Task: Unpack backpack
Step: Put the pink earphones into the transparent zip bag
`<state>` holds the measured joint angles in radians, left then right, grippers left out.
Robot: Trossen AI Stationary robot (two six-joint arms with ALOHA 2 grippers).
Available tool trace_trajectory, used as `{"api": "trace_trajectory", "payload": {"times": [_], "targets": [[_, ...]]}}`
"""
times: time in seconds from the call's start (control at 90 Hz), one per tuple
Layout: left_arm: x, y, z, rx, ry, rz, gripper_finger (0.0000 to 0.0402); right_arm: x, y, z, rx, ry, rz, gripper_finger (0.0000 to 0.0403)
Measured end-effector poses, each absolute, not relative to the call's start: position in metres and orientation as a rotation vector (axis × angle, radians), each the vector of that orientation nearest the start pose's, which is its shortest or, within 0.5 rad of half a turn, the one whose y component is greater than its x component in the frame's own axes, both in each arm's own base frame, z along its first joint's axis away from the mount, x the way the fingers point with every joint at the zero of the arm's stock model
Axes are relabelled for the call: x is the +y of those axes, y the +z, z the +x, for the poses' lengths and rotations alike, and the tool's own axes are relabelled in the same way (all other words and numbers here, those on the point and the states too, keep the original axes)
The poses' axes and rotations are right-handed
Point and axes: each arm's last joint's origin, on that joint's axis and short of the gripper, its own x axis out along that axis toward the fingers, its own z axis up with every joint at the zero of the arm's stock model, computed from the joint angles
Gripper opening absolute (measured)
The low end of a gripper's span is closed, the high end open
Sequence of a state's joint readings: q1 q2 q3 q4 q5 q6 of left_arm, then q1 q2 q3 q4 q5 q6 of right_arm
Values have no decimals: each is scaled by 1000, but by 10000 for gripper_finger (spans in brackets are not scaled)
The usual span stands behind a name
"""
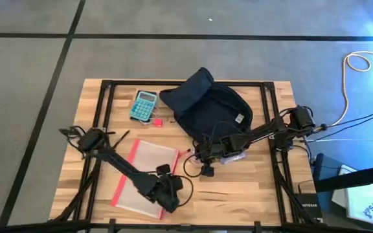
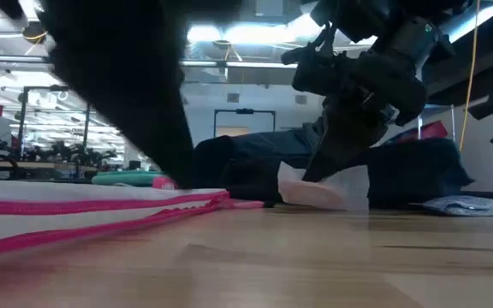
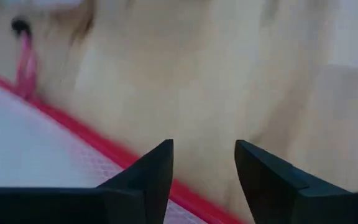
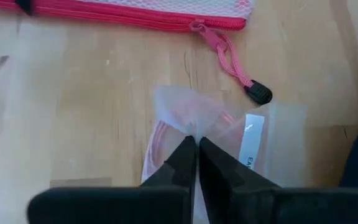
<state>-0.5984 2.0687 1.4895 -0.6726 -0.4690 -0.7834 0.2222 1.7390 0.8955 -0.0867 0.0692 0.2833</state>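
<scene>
Around everything lies a smooth gray floor crossed by dark lines, with a yellow cable looping at the far right; the low view looks level into a bright room with ceiling lights, white walls and racks of equipment at the far left. On it stands the light wooden table with a black frame running over its top. The backpack, dark navy and slumped open, lies on the far middle part of the table, right of centre. Near the front left, a clear pouch with pink-red edging lies flat on the wood, its zipper pull and cord trailing off one corner in the right wrist view. A teal calculator sits at the far side, just left of the backpack. The right arm reaches in from the table's right edge to a spot just in front of the backpack, where the right gripper has its fingers pressed together on the gathered top of a small clear plastic bag that holds something pinkish and bears a white label; in the low view the bag rests near the wood in front of the backpack. The left arm stretches from the left edge toward the front, and the left gripper hangs over the pouch's near edge, its fingers spread apart with bare wood showing between them.
</scene>
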Motion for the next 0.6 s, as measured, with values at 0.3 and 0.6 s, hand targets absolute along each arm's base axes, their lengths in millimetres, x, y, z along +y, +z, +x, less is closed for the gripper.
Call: {"api": "trace_trajectory", "payload": {"times": [0.3, 0.6], "targets": [[-222, 172, 361, 1069, 335, 1, 129, 70, 142, 320, 954, 4, 121, 0], [-216, 171, 349, 1177, 407, 51, 135, 70, 140, 318, 985, 9, 121, 0]]}}
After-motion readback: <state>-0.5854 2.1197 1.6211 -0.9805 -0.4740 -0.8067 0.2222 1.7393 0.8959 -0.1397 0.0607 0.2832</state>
